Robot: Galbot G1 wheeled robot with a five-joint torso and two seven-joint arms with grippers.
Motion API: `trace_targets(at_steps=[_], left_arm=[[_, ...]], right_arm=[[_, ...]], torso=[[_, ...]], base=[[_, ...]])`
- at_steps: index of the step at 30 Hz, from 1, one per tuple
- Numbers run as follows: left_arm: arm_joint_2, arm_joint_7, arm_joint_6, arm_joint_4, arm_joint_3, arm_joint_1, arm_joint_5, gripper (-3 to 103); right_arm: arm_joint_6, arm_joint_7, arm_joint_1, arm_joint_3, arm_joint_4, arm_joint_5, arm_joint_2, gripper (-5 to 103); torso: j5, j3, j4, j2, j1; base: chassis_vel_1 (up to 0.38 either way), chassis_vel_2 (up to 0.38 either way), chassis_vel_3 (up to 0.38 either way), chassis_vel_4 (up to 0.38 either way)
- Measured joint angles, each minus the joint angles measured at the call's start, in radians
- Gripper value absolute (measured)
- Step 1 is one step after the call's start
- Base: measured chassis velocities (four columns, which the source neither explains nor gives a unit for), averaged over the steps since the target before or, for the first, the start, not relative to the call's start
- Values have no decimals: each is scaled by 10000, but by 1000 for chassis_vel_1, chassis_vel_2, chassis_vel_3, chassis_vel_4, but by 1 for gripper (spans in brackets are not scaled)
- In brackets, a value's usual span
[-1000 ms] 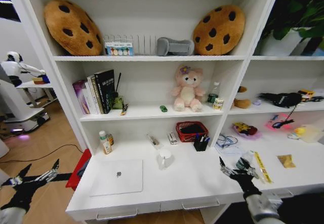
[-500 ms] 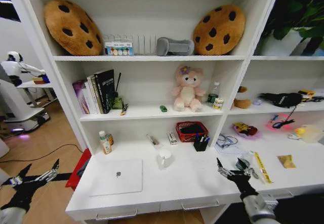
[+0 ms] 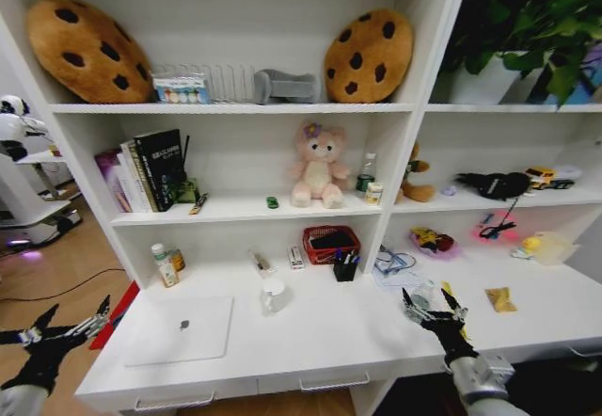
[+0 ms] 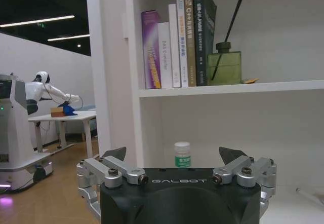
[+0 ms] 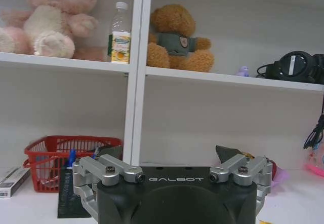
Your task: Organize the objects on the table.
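Left gripper (image 4: 172, 159) fills the lower part of the frame, black body, silver linkages, fingers (image 4: 114, 154) spread wide with nothing between them. Behind it a white shelf unit: on the shelf (image 4: 263, 87) a row of upright books (image 4: 177, 39), next to them a green glass diffuser bottle (image 4: 226, 64) with dark reeds. Below, a small white bottle with a green label (image 4: 182, 154) stands on the table (image 4: 288, 203) (seen between the fingers). Off past the unit's end: a white robot (image 4: 43, 89) at a small white table (image 4: 61, 116), wooden floor.
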Motion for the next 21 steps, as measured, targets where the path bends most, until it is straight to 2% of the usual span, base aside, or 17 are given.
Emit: trace_targets(at_steps=[1,3,4,6,8,9,10,11,12,13,14,16,17,18,21], left_arm=[[0,0,0,0,0,0,0,100],[0,-1,0,3,1,0,0,100],[0,-1,0,3,1,0,0,100],[0,0,0,0,1,0,0,100],[0,0,0,-2,1,0,0,100],[0,0,0,0,2,0,0,100],[0,2,1,0,4,0,-1,100],[-1,2,0,-4,2,0,0,100],[-1,2,0,-4,2,0,0,100],[-1,3,0,-5,2,0,0,100],[-1,3,0,-3,2,0,0,100],[-2,3,0,-1,3,0,0,100],[-1,3,0,-3,2,0,0,100],[-1,3,0,-3,2,0,0,100],[-1,0,0,4,1,0,0,100]], right_arm=[[0,0,0,0,0,0,0,100],[-33,8,77,-149,101,-18,-3,100],[-33,8,77,-149,101,-18,-3,100],[-53,21,159,-321,170,-131,8,100],[-50,26,198,-411,198,-284,23,100],[-45,27,228,-520,246,-386,43,100],[-56,47,241,-638,313,-382,61,100],[-86,63,246,-821,388,-336,110,100],[-86,63,246,-821,388,-336,110,100],[-83,64,246,-935,431,-347,172,100],[-15,54,253,-1087,485,-382,265,100],[50,11,268,-1207,529,-387,315,100],[80,-75,297,-1316,559,-375,336,100],[80,-75,297,-1316,559,-375,336,100],[39,-264,551,-1604,554,-405,249,100]], torso=[[0,0,0,0,0],[-36,-1,0,0,3],[-36,-1,0,0,3],[2,0,0,0,0],[0,1,0,-1,2],[-29,0,0,-1,3],[-31,0,0,-1,1],[6,1,0,-1,1],[6,1,0,-1,1],[3,1,0,-1,1],[-20,0,-1,-1,1],[-26,0,-1,0,0],[0,0,-4,-1,1],[0,0,-4,-1,1],[-30,-2,0,0,1]], base=[[-308,-282,272,277],[-314,-357,350,321],[-321,-357,350,331],[-324,-319,320,317],[-312,-310,346,334],[-298,-358,346,299],[-298,-244,272,299],[-223,-244,149,184],[-223,-244,149,184],[-18,-199,149,26],[-18,-137,141,26],[-54,-137,87,40],[0,0,0,0],[0,0,0,0],[59,71,-41,-52]])
